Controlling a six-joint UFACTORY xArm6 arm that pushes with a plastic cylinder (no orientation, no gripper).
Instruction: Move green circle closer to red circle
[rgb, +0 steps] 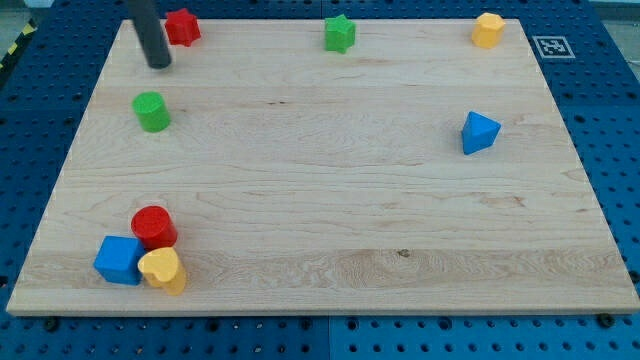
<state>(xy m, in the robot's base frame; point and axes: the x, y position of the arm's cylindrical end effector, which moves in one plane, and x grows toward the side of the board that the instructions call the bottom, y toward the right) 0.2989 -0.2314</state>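
The green circle stands on the wooden board at the view's upper left. The red circle stands at the view's lower left, straight below the green one and well apart from it. It touches a blue cube and a yellow heart-like block. My tip is at the view's top left, a little above the green circle and not touching it. It is just left of and below a red star-like block.
A green star sits at the top middle. A yellow hexagon-like block sits at the top right. A blue triangle-like block sits at the right. The wooden board lies on a blue perforated table.
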